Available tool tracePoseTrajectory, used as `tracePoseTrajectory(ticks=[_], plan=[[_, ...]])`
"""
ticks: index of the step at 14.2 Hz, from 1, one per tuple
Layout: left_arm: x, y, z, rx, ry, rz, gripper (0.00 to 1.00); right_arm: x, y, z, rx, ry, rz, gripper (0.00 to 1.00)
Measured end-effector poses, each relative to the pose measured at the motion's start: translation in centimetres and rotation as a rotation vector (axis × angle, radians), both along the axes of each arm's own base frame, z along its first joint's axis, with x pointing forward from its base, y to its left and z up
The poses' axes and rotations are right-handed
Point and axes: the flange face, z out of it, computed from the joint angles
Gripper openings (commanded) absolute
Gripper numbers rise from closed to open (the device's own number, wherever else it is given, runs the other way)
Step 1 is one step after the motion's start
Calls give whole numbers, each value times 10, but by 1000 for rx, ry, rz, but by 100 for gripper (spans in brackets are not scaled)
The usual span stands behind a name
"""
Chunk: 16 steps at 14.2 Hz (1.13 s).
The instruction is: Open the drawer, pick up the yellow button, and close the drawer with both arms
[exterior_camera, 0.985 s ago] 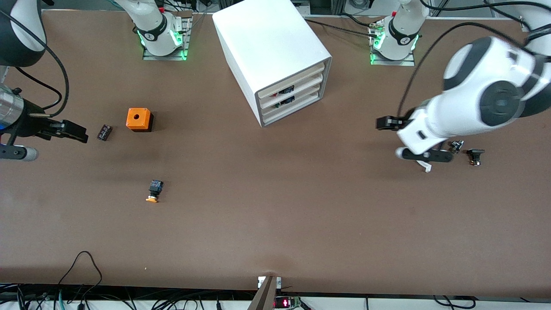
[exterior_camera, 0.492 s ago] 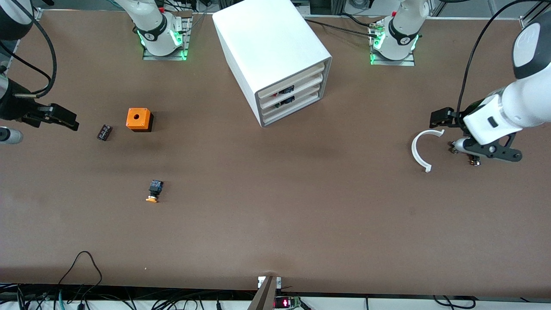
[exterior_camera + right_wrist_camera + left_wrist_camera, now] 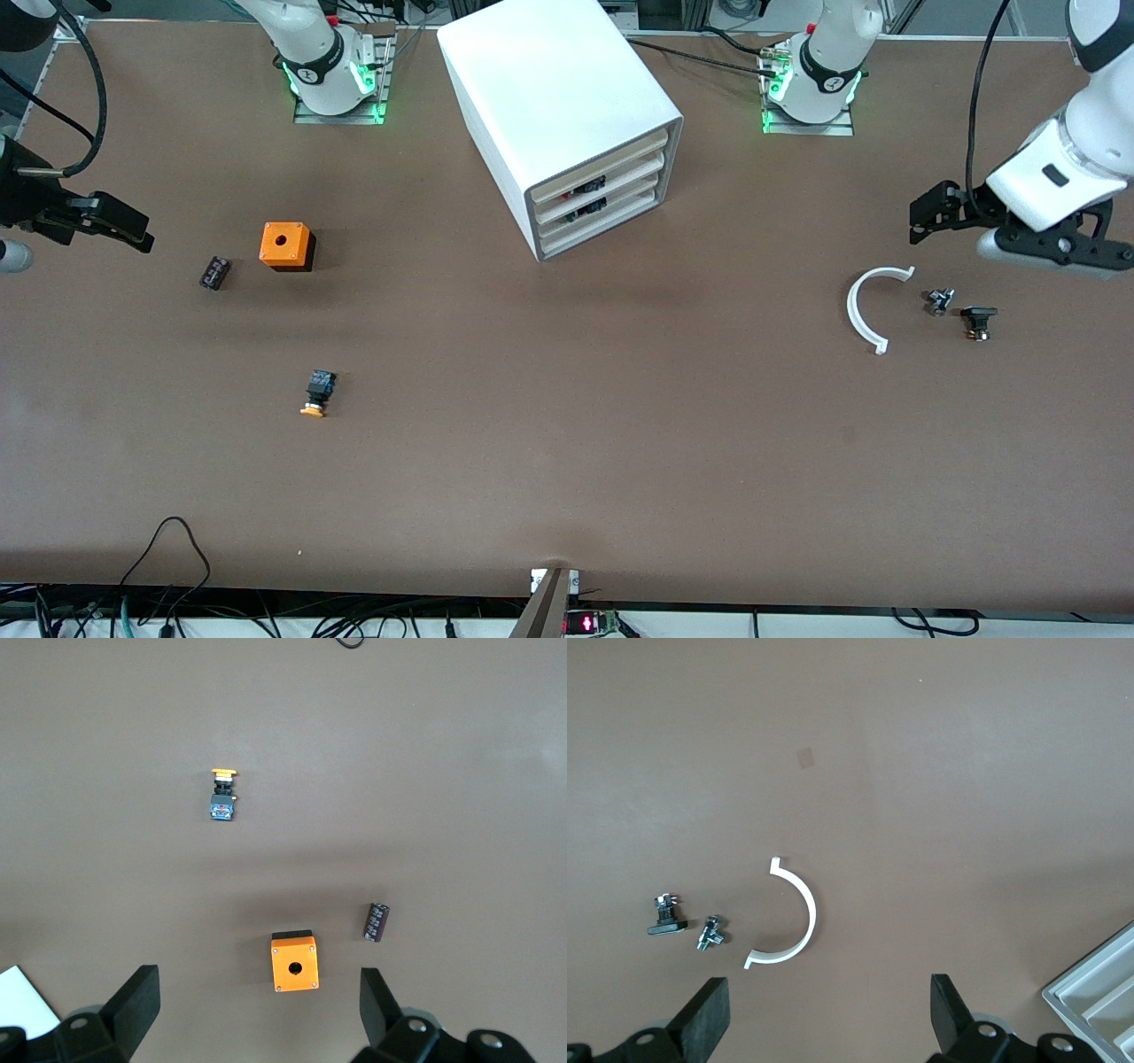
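On the brown table (image 3: pixel 567 461) I see the drawer (image 3: pixel 601 158) closed and the button (image 3: pixel 316 393) lying out at seven o'clock from the cabinet (image 3: pixel 558 115), so with the left gripper (image 3: pixel 926 217) over the left arm's end and the right gripper (image 3: pixel 124 229) over the right arm's end, both wide open and empty, I judge the task done bar parking the arms.

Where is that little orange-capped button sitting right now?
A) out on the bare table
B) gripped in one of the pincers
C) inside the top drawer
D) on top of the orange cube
A: the button lies on the brown table, nearer the front camera than the orange cube, with both the left pincer and the right pincer open and holding nothing.
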Motion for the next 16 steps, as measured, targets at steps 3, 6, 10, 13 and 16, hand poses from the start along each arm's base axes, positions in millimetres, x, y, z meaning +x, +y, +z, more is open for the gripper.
tracePoseTrajectory(ticks=[3,6,10,13,16], plan=[[-18,3,3,5,-13,2,100,-2,0,3,1,-3,-3,100],[-20,-10,1,5,-13,-24,100,-11,3,6,34,1,-11,100],[-21,-14,-2,6,-1,-30,100,-32,11,7,44,9,-1,100],[-21,-14,-2,6,1,-30,100,-40,15,15,45,-2,7,100],[-21,-14,-2,6,1,-30,100,-40,17,18,41,-11,11,100]])
